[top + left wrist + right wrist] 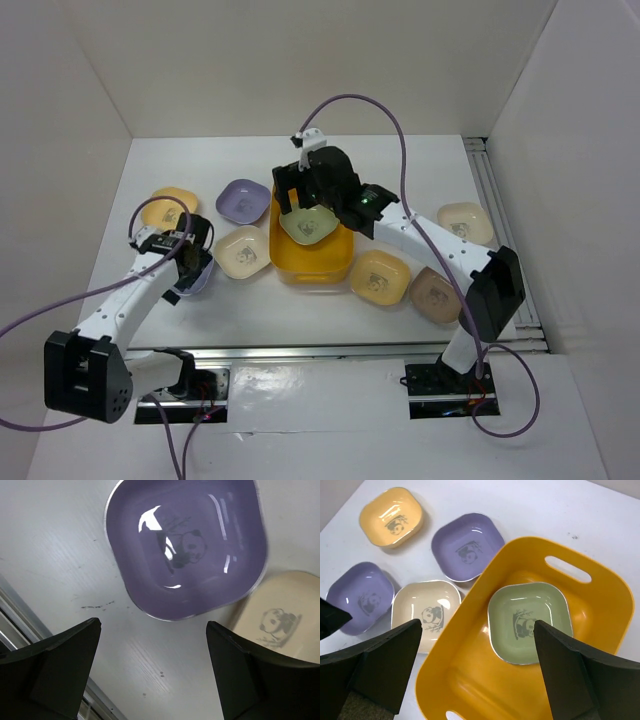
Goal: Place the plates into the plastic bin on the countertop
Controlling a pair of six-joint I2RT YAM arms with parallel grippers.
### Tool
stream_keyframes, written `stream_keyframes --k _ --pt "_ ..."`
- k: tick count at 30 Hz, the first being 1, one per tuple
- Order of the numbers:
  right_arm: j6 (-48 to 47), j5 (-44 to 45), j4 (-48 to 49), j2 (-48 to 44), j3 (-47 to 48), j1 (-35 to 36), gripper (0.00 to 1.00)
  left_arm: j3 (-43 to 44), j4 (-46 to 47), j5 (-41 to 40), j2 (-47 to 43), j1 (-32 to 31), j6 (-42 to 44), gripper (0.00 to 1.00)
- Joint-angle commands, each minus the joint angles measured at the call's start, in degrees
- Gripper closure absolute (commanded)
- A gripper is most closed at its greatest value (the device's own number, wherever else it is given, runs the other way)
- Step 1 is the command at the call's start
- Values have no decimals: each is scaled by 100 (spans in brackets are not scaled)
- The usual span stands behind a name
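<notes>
My right gripper hangs spread wide over the bin at mid-frame. The green plate lies inside, free of the fingers. My left gripper, also spread, hovers over the lavender plate at mid-left. The cream plate sits just beside it, so a descending finger could clip it, or the shallow rim could slip.
</notes>
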Motion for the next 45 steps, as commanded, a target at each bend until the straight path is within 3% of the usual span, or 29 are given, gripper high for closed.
stream_keyframes --k 1,8,16,20,21,24,28,34,38,43,45 --pt "-345 -573 221 -100 -166 -12 0 -248 -53 -67 34 247 -934 0" --pt "-468 -715 220 -134 -280 -64 0 -1241 1036 293 68 696 -883 1" --pt "-468 -767 387 -381 -526 -65 0 -1374 1670 232 597 1153 -734 7" --pt "-468 -715 387 -495 -578 -65 0 -1427 1802 416 597 1513 -602 18" --pt "-468 -715 387 -495 -579 -65 0 -1514 1862 547 544 1705 -541 30" --pt "-468 -715 335 -495 -508 -65 0 -1673 1994 732 413 2031 -408 39" --pt "-468 -715 334 -495 -421 -65 0 -1980 2048 803 26 2514 -259 60" --pt "-468 -715 334 -495 -421 -65 0 -2104 1995 856 -229 2568 -268 98" --pt "-468 -584 334 -548 -473 -65 0 -1709 1408 979 -816 2516 -127 100" --pt "-126 -74 334 -759 -526 -197 0 -963 1019 768 -2808 2147 -57 100" --pt "224 365 282 -916 -526 -354 0 -655 1019 820 -2937 1945 205 100"
